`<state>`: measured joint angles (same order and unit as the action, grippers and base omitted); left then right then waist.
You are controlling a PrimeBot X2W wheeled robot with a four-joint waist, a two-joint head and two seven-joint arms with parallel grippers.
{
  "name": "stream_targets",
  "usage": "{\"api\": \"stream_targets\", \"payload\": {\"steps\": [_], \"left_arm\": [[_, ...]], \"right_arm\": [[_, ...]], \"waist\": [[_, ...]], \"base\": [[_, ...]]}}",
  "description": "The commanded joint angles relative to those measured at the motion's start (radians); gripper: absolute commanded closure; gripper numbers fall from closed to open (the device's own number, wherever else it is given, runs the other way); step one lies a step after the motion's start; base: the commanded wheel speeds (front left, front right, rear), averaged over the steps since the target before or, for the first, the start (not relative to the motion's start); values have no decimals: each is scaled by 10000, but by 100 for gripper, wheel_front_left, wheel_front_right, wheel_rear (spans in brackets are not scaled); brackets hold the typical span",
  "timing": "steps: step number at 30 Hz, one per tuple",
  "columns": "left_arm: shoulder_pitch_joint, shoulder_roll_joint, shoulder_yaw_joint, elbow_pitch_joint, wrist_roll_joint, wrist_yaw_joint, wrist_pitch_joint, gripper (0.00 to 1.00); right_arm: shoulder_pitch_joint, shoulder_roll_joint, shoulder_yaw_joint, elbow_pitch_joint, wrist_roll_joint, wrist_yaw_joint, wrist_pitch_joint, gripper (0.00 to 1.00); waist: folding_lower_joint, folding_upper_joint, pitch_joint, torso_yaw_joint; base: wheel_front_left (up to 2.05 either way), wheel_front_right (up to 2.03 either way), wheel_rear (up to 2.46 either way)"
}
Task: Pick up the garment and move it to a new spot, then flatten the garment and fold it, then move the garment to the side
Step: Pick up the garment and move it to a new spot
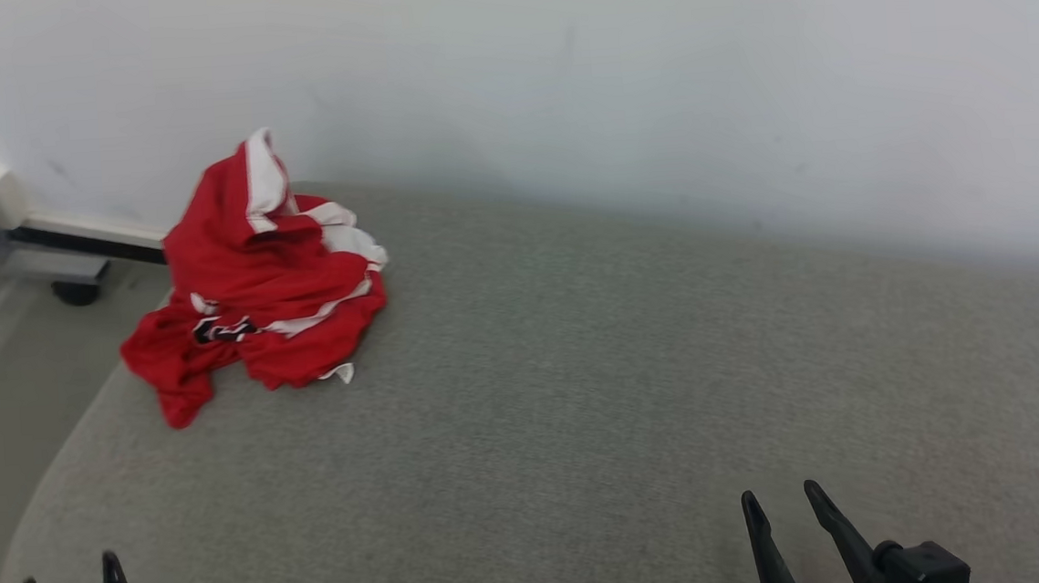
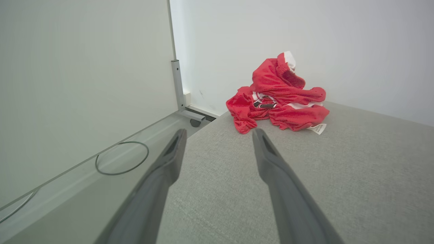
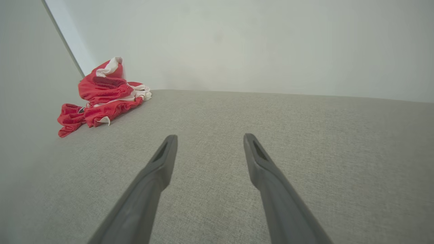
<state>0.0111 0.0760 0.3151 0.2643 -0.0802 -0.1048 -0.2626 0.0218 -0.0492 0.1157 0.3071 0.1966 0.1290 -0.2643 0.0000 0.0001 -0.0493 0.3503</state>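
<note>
Both our left hand [image 1: 65, 572] and right hand [image 1: 781, 491] hang empty and spread apart, so we judge nothing begun: the crumpled red-and-white mesh garment [image 1: 254, 283] lies heaped, well apart from them, at the far left corner of the grey woven-fabric tabletop [image 1: 582, 397], beside a plain white wall [image 1: 650, 63].

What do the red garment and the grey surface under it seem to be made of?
The garment is probably a thin synthetic sports mesh, slightly shiny: tiny holes dot the red cloth. The surface looks like woven upholstery fabric, matte grey: a fine weave grain shows near the fingers.
</note>
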Motion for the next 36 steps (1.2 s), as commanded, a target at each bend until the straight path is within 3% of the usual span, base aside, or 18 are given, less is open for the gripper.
{"api": "stream_targets", "payload": {"steps": [1,9,19,36], "left_arm": [[-362,91,52,-83,-61,-19,-28,0],[-1777,537,600,-120,-444,-88,-28,0],[-4274,1820,1047,1060,-916,-175,32,0],[-7576,4193,707,4114,-1245,-164,1581,0]], "right_arm": [[-51,-18,1,-47,-32,33,-9,0],[-559,-23,256,-235,-43,33,-9,0],[-1421,-15,396,-787,176,33,-9,0],[-2212,-10,171,-1172,269,33,-9,0]], "waist": [[0,-1,404,-871],[0,-1,1324,-2082],[0,-1,2595,-3402],[0,-1,3880,-4499]], "base": [[0,0,0],[0,0,0],[0,0,0],[0,0,0]]}}
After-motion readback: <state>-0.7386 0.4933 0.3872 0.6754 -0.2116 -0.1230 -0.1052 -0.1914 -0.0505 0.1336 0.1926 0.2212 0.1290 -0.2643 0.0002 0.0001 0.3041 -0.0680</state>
